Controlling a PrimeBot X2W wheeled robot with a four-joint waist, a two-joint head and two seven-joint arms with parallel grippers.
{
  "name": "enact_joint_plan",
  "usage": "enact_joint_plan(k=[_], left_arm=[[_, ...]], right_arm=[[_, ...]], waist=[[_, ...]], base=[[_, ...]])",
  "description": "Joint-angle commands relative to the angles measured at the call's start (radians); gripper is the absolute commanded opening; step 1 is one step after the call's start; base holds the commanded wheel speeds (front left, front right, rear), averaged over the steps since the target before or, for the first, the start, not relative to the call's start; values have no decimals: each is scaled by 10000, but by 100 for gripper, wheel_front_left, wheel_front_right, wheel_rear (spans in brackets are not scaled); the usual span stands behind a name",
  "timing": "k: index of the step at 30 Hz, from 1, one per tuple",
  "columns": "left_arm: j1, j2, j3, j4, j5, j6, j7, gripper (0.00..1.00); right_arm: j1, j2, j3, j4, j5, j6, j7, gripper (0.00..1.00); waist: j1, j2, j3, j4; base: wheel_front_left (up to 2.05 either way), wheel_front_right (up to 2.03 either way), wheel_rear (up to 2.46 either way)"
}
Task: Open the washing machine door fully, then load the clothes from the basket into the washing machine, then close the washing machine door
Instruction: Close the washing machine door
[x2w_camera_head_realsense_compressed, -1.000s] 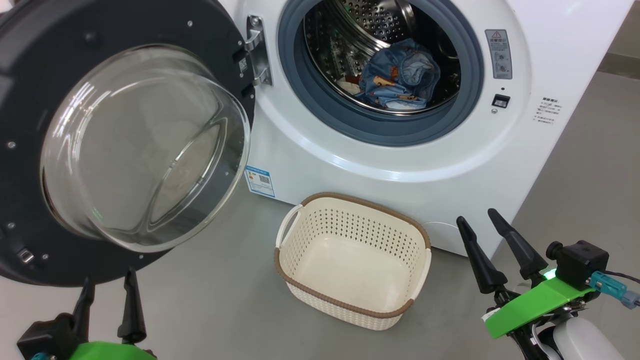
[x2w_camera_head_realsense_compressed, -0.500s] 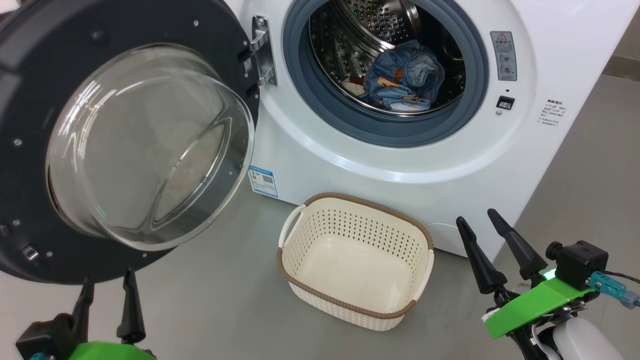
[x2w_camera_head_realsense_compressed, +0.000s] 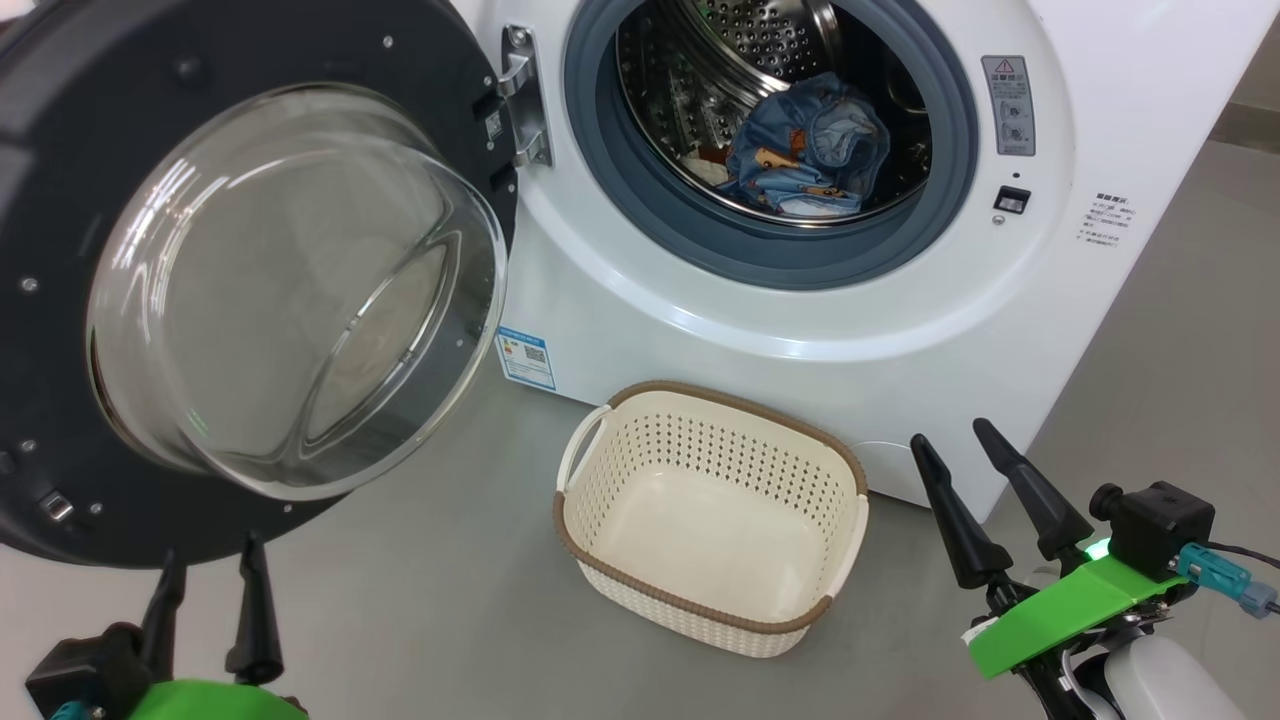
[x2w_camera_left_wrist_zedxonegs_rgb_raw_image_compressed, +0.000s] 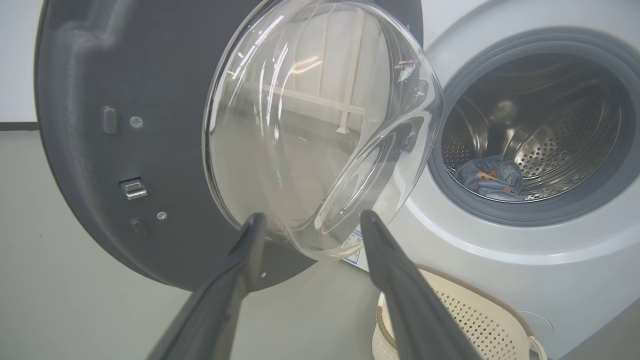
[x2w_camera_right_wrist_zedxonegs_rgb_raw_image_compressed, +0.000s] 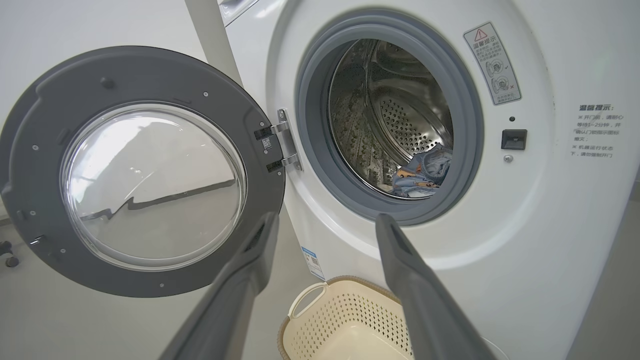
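While the washing machine door (x2w_camera_head_realsense_compressed: 60, 200) hangs swung wide on its hinge (x2w_camera_head_realsense_compressed: 525, 100) at the left side of the washing machine (x2w_camera_head_realsense_compressed: 700, 330), both grippers hover low above the grey floor (x2w_camera_head_realsense_compressed: 450, 600). The left gripper (x2w_camera_head_realsense_compressed: 213, 547) has its jaws spread and grips nothing. Its fingertips sit just under the door's lower edge. In the left wrist view the door's bulging glass window (x2w_camera_left_wrist_zedxonegs_rgb_raw_image_compressed: 300, 125) fills the space beyond the two parted fingers, close to their tips; whether they touch it cannot be told. The right gripper (x2w_camera_head_realsense_compressed: 950, 433) likewise stands with jaws spread, near the machine's lower right front corner and apart from it. The basket (x2w_camera_head_realsense_compressed: 690, 606) stands on the floor close against the foot of the machine's front, below the drum opening, between the two grippers and nearer the right one, with its bare bottom showing. The clothes (x2w_camera_head_realsense_compressed: 800, 150) lie in a crumpled blue heap at the bottom of the steel drum (x2w_camera_head_realsense_compressed: 760, 40), behind the grey-blue rubber ring (x2w_camera_head_realsense_compressed: 600, 150), well apart from both pairs of jaws.
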Motion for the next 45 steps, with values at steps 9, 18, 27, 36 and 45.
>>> enact_joint_plan(k=[9, 18, 27, 36, 45], left_arm=[[-731, 503, 485, -640, -245, 13, 172, 0], [-1994, 1341, 1628, -2005, -1690, -311, 1226, 0], [-4402, 2294, 3409, -1402, -4436, -489, 2740, 0], [-5830, 3225, 4963, 684, -6469, -307, 3915, 0], [-6650, 3958, 6020, 3602, -7710, -301, 4590, 0]], right_arm=[[-33, -53, 265, -202, 92, 16, -120, 100], [44, -116, 285, -186, 103, 16, -120, 100], [-29, -227, 422, -181, 115, 16, -120, 100], [-105, -445, 465, -164, 115, 16, -120, 100], [-318, -759, 589, -199, 145, 16, -120, 100]], waist=[[0, -1, 12, -146], [0, -1, -46, -248], [0, -1, 78, -481], [0, -1, 304, -793], [0, -1, 729, -1064]], base=[[0, 0, 0], [0, 0, 0], [0, 0, 0], [0, 0, 0], [0, 0, 0]])
